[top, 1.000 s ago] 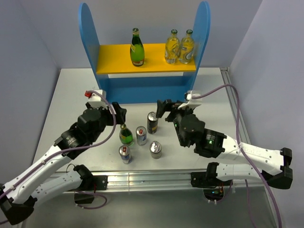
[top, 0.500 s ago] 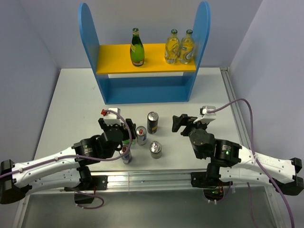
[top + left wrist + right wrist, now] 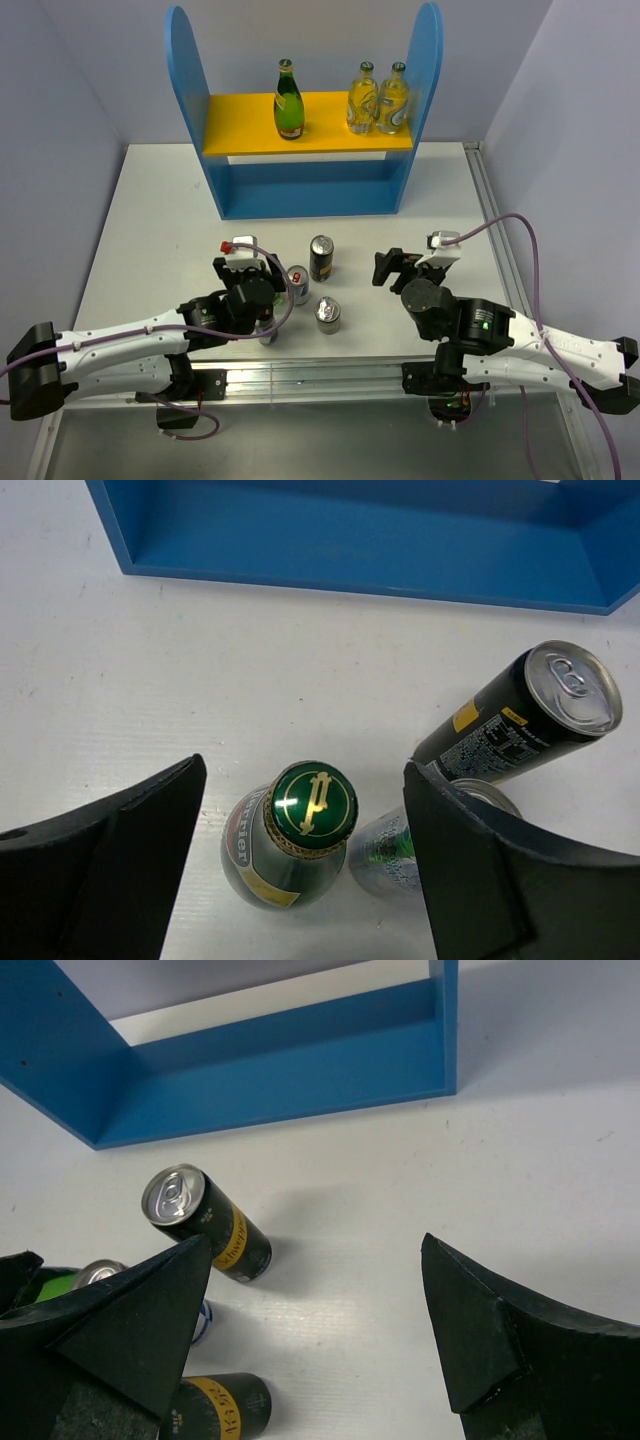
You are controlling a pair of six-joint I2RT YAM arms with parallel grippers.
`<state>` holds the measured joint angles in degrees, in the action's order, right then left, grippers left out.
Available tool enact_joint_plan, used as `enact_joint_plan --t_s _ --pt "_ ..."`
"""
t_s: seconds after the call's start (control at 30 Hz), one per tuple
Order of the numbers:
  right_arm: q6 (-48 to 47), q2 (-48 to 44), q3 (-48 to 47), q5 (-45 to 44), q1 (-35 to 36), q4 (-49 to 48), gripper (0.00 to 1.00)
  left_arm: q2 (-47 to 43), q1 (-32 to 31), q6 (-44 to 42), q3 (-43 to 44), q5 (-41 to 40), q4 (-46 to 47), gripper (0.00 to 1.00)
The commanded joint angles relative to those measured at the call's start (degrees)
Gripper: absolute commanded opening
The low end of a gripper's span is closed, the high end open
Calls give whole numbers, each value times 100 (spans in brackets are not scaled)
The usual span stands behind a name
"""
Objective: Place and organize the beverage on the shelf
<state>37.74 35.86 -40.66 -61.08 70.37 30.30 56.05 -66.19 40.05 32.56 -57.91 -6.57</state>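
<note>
1. Our left gripper (image 3: pixel 302 770) hangs with jaws spread either side of a green bottle (image 3: pixel 312 802) that stands on the table (image 3: pixel 150 680).
2. Our right gripper (image 3: pixel 315 1255) is spread wide over bare table, near a black can (image 3: pixel 205 1222).
3. Three bottles (image 3: pixel 288 100) stand on the shelf (image 3: pixel 300 188), on its top tier.

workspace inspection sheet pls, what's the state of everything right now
surface: white table, nothing spilled seen
job's things: shelf upright; green bottle and two pale bottles on its yellow board; second green bottle, two dark cans and two silver-blue cans upright on the table
clutter: nothing seen
grippers: left gripper open, straddling the second green bottle, not touching; right gripper open over bare table
cables: purple cables loop off both wrists, clear of the shelf
surroundings: plain walls; metal rail at near edge
</note>
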Motion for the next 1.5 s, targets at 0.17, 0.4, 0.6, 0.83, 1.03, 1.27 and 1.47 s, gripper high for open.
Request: enact_joint_plan --t_s 0.17,0.4,0.6,0.83,1.03,1.27,1.47 --pt "331 -79 173 -212 30 336 91 125 203 -182 -144 -168 787 55" --pt "348 -35 296 -238 30 327 91 -164 274 -94 -30 -229 394 0" --pt "305 9 375 -212 38 143 91 -464 274 -551 470 -273 60 0" --pt "252 27 463 -185 30 -77 90 -156 414 -1420 1699 -265 -179 0" --pt "243 -70 507 -167 38 -69 90 248 1124 -2036 2726 524 -116 0" --pt "269 -421 656 -194 30 2 89 1186 2004 -2870 4520 1255 -169 0" --pt "225 -571 744 -194 30 -42 89 2180 2532 -3311 6560 1651 -679 0"
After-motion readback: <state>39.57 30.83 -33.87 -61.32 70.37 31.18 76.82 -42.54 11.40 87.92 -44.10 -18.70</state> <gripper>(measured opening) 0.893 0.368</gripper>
